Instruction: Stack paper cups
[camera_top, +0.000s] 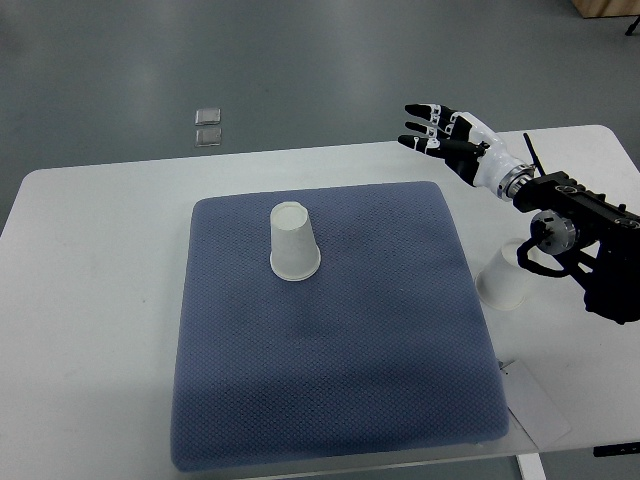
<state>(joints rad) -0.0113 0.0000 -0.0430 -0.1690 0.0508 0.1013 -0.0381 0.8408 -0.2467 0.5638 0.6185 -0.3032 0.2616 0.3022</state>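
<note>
White counter (90, 260), blue mat (330, 400) | inverted paper cup (294, 242) upright on mat | second paper cup (505, 283) beside mat, under right arm | right robot hand (440, 130) fingers spread, empty, beyond the cups, nearer the second.

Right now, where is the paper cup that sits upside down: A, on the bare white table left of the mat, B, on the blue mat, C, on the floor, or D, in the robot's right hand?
B: the upside-down paper cup stands on the blue mat, apart from the open right hand raised over the table's far edge.
</note>
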